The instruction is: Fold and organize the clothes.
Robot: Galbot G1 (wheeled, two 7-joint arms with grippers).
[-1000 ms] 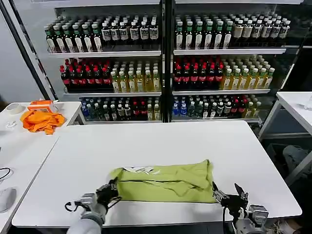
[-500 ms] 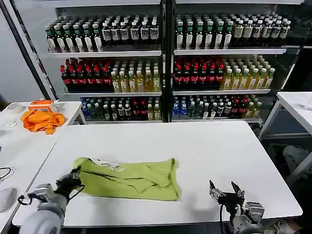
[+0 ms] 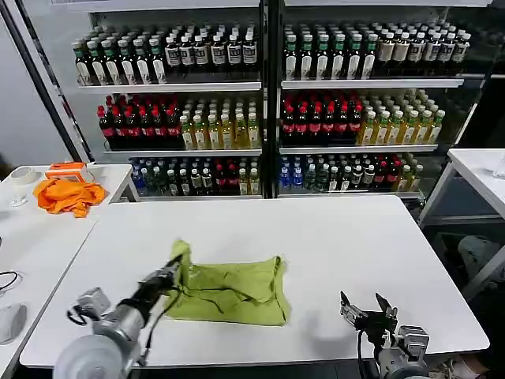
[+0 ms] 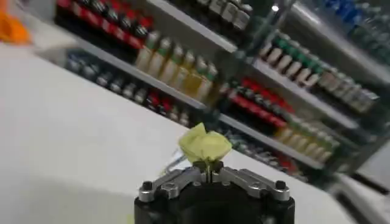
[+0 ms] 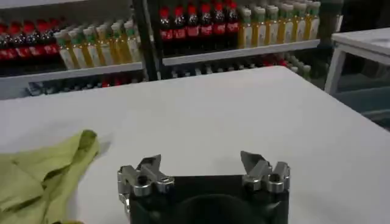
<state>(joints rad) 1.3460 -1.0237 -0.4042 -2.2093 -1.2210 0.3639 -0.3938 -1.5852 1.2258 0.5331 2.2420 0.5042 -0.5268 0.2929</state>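
Observation:
The clothes are one lime yellow-green T-shirt (image 3: 233,290) lying bunched on the white table (image 3: 331,237), left of the middle near the front. My left gripper (image 3: 175,270) is shut on the shirt's left edge and holds it lifted above the rest of the cloth. In the left wrist view a small tuft of the T-shirt (image 4: 205,145) sticks out of the closed left gripper (image 4: 207,165). My right gripper (image 3: 365,309) hovers open near the table's front right, apart from the shirt. The right wrist view shows the right gripper (image 5: 201,161) empty, with the T-shirt (image 5: 42,176) off to one side.
A bright orange cloth (image 3: 69,195) and an orange box (image 3: 65,169) lie on a side table (image 3: 31,237) at the left. Shelves of bottles (image 3: 268,110) stand behind the table. Another white table (image 3: 477,170) is at the right.
The left gripper first dragged the shirt to the left, then lifted its left edge and carried it back to the right. The right gripper stayed open at the front right.

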